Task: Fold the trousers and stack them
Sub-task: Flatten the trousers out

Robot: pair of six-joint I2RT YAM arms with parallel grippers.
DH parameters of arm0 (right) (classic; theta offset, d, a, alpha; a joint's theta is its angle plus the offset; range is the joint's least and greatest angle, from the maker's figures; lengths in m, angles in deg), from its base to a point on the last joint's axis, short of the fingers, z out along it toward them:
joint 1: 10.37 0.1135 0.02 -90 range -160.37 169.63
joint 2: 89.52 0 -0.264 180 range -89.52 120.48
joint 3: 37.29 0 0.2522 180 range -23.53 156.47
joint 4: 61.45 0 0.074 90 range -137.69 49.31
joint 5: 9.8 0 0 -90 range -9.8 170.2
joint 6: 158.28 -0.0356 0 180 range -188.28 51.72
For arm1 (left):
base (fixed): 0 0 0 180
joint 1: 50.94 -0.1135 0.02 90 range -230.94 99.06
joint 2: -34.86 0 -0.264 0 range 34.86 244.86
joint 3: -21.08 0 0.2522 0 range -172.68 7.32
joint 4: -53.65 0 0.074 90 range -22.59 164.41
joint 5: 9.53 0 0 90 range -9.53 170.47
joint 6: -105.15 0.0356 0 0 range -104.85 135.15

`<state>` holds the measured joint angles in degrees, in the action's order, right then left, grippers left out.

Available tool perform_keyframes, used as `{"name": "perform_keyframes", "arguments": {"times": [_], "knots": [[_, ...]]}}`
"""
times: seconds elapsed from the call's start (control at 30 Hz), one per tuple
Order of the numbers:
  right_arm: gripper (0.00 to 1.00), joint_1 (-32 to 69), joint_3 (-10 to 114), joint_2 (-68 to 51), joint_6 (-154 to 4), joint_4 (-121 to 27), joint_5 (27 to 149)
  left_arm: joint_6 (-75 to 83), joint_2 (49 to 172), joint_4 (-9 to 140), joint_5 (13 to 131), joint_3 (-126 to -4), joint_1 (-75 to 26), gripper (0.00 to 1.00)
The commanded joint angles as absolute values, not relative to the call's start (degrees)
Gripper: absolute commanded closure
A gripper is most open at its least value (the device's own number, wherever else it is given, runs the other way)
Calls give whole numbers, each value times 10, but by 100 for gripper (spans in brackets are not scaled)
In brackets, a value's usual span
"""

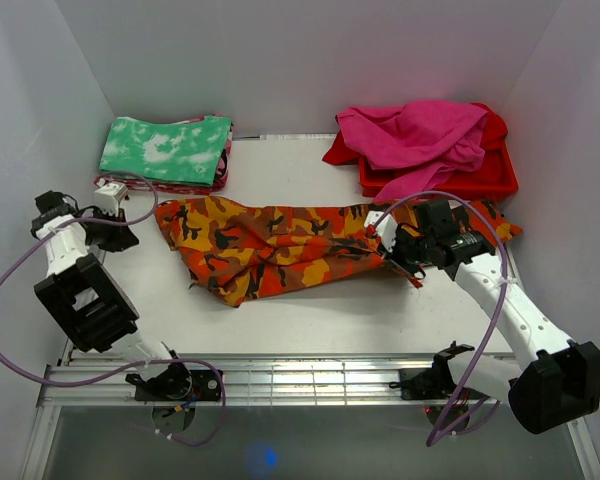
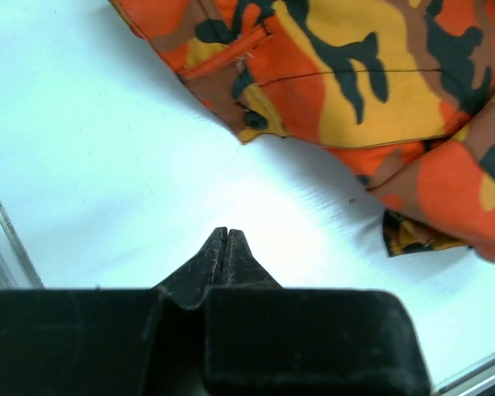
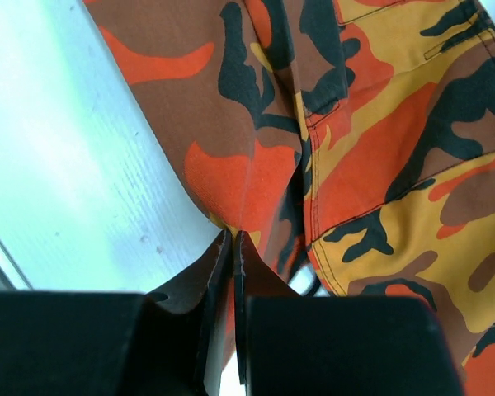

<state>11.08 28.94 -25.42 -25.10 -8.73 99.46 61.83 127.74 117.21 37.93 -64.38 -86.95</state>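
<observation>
Your orange-and-brown camouflage cloth trousers [image 1: 270,245] lie across the white table [image 1: 320,315], which is bare along its near edge. Your right gripper [image 3: 233,239] clamps their edge; your left gripper [image 2: 227,235], fingers together and empty, sits beside their left end.

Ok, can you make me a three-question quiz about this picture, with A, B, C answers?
1. Where is the green-and-white folded cloth? A) front middle B) back left of the table C) front right
2. What colour is the garment piled on the red tray? A) blue B) green C) magenta
3. The left gripper is: A) shut on nothing B) wide open C) holding a cup

Answers:
1 B: it sits near the far left corner.
2 C: pink-purple cloth spills over the tray.
3 A: its fingers meet above bare table, beside the trousers.
</observation>
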Motion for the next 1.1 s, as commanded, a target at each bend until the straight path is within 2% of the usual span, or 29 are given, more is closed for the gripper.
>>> {"name": "perform_keyframes", "arguments": {"times": [0.0, 0.03, 0.07, 0.13, 0.17, 0.27, 0.4, 0.7, 1.07], "knots": [[92, 103, 289, -273, -220, -29, 1012, 702, 1242, 1280, 367, -647, -872, 97], [92, 103, 285, -270, -222, -27, 1029, 747, 1238, 1297, 365, -620, -872, 91], [92, 103, 283, -266, -235, -28, 1037, 768, 1234, 1310, 363, -602, -872, 76], [92, 103, 278, -246, -247, -32, 1058, 797, 1215, 1309, 363, -561, -871, 60], [92, 103, 276, -237, -252, -34, 1062, 793, 1210, 1298, 361, -522, -870, 38], [92, 103, 269, -205, -256, -37, 1055, 695, 1199, 1189, 384, -474, -858, 35], [92, 103, 267, -193, -254, -37, 1052, 567, 1227, 1063, 376, -480, -857, 35], [92, 103, 262, -202, -253, -27, 1043, 355, 1406, 965, 237, -599, -857, 34], [92, 103, 283, -196, -238, 0, 1044, 181, 1522, 781, 139, -593, -849, 32]]}}
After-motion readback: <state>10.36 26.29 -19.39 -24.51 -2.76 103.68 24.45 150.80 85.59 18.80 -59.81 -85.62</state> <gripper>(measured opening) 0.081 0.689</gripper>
